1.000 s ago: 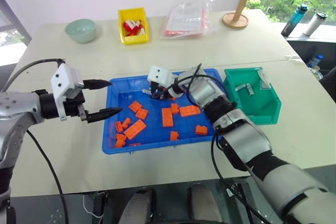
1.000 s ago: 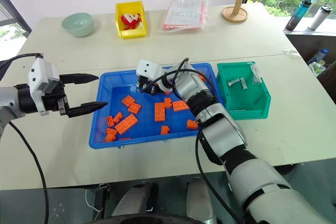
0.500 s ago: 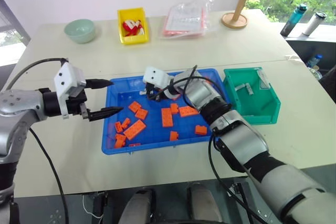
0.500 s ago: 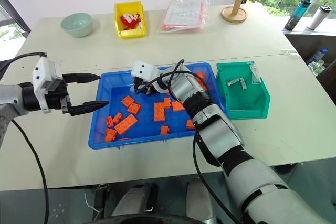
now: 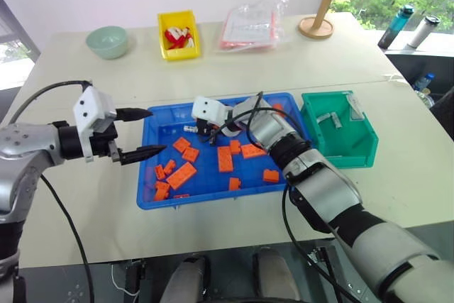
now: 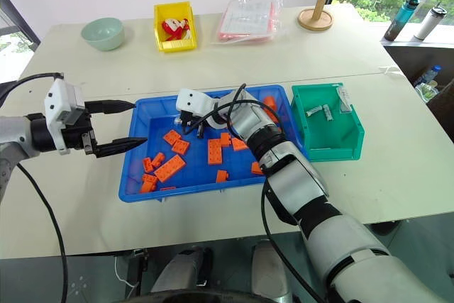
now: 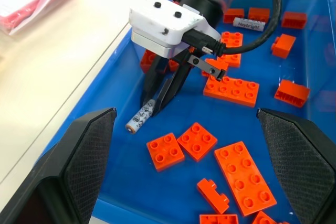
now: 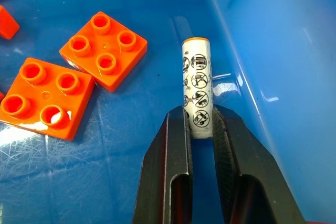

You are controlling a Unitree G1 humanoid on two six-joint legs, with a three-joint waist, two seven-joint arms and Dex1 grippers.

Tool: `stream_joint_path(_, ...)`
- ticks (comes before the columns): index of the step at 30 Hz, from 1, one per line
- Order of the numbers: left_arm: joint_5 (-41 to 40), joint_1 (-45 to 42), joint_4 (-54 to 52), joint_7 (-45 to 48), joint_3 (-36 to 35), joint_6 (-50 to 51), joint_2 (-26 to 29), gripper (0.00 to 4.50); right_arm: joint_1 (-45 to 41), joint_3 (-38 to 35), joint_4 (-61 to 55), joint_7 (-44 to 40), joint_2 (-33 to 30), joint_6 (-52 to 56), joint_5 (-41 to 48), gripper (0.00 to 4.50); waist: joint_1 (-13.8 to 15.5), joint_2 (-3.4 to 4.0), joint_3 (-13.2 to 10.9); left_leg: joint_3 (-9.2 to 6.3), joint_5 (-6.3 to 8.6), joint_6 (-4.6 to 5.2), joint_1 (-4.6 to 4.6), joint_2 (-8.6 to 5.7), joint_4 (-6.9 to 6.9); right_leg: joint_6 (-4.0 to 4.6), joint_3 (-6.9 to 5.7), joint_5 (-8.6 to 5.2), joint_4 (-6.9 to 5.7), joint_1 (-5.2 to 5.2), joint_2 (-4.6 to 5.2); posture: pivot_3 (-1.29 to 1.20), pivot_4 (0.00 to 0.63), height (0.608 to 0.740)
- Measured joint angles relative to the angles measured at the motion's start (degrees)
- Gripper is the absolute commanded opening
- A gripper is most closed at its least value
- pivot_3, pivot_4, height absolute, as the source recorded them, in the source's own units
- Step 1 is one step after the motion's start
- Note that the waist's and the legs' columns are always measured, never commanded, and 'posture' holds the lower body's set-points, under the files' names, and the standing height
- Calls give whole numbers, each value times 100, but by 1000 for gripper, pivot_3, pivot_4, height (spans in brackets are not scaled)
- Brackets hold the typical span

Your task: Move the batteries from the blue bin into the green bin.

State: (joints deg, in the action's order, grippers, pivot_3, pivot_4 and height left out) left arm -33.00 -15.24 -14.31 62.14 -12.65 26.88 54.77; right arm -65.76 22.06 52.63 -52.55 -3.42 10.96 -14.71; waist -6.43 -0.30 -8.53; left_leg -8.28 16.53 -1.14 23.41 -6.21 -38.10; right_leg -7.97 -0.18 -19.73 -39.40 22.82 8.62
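Battery (image 8: 196,88) lying on the floor of the blue bin (image 5: 159,196), near its far wall, pinched at one end by the right end effector (image 7: 160,95), that arm angled down and leftward. Left end effector (image 5: 145,133) hovers level at the bin's left rim, fingers spread.

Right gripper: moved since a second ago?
Yes. The right gripper slid slightly left along the blue bin's far wall, away from the green bin, onto a battery.
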Motion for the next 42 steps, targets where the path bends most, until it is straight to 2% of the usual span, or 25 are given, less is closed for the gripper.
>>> stream_joint_path(3, -12, 40, -49, -18, -6, 3, -5, 4500, 90, -42, -326, -152, -93, 255, 85, 46, 3, 0, 0, 0, 0, 0, 0, -1, 0, 0, 0, 0, -1, 0, 1, 0, 150, 719)
stream_joint_path(6, -25, 62, -71, -35, -3, 14, -82, 4500, 451, -346, -1606, -447, -529, 1071, 447, 46, 63, 0, 0, -1, 0, 0, 5, -4, -5, 0, 0, 0, -1, 1, 4, 0, 150, 719)
stream_joint_path(8, -38, 38, -101, -81, 42, 25, -230, 4500, 844, -800, -3147, -654, -1136, 2175, 835, 46, 139, 1, -1, -18, 0, 0, 20, -15, -11, 0, 0, 0, -6, 4, 7, 0, 150, 719)
stream_joint_path(13, -33, 12, -56, -134, 188, 21, -538, 4500, 1476, -2232, -5790, -749, -2897, 4583, 1585, 46, 305, -2, 1, -18, 1, 2, 30, -19, -6, 1, 0, 0, 9, -3, 9, 0, 150, 719)
stream_joint_path(18, -3, -239, 224, -90, 380, -6, -743, 4500, 2856, -3267, -6576, -674, -4490, 5576, 1848, 46, 405, -2, 1, 12, 3, 6, 29, -17, -7, 0, 3, 0, 16, -2, 18, 0, 150, 719)
stream_joint_path(21, 13, -494, 458, -36, 522, -37, -848, 4500, 3404, -3826, -6804, -525, -4885, 5767, 1968, 46, 377, -3, 1, 32, 3, 7, 22, -4, -3, 0, 2, 0, 14, -5, 14, 0, 150, 719)
stream_joint_path(24, 65, -797, 612, 21, 665, -122, -950, 4500, 4035, -4197, -6941, -335, -5006, 5811, 2065, 46, 387, -4, 2, 36, 3, 7, 18, 0, -4, 0, 1, 0, 12, -9, 11, 0, 150, 719)
stream_joint_path(26, 115, -941, 700, 46, 744, -143, -1018, 4500, 4351, -4323, -6982, -176, -4983, 5905, 2187, 1090, 385, -4, 2, 40, 4, 8, 17, -1, -5, -1, 1, 1, 7, -10, 13, 0, 150, 719)
stream_joint_path(29, 138, -1013, 753, 94, 791, -148, -1052, 4500, 4531, -4346, -7035, -13, -4983, 5816, 2282, 2248, 390, -4, 2, 36, 4, 8, 17, 0, -5, -1, 1, 1, 8, -9, 11, 0, 150, 719)
stream_joint_path(31, 182, -1036, 763, 142, 853, -155, -1056, 4500, 4614, -4310, -7009, 106, -5006, 5547, 2301, 3198, 393, -4, 2, 37, 4, 8, 17, -2, -6, -1, 1, 1, 9, -11, 13, 0, 150, 719)
stream_joint_path(36, 206, -1041, 748, 168, 903, -154, -1084, 4500, 4313, -4046, -6587, -111, -5317, 4561, 2517, 3198, 390, -4, 2, 37, 4, 8, 16, -2, -6, -1, 1, 1, 20, -10, 13, 0, 150, 719)
stream_joint_path(39, 234, -1025, 677, 167, 919, -152, -1080, 4500, 3552, -3309, -6290, -660, -5435, 3658, 2626, 3198, 358, -4, 2, 39, 4, 7, 13, 5, -4, -1, 0, 0, 26, -10, 7, 0, 150, 719)
stream_joint_path(42, 235, -1011, 561, 137, 913, -140, -1072, 4500, 3078, -2623, -6050, -981, -5401, 3232, 2629, 3198, 383, -5, 1, 35, 4, 7, 14, 4, -3, -1, -2, 0, 25, -11, 9, 0, 150, 719)
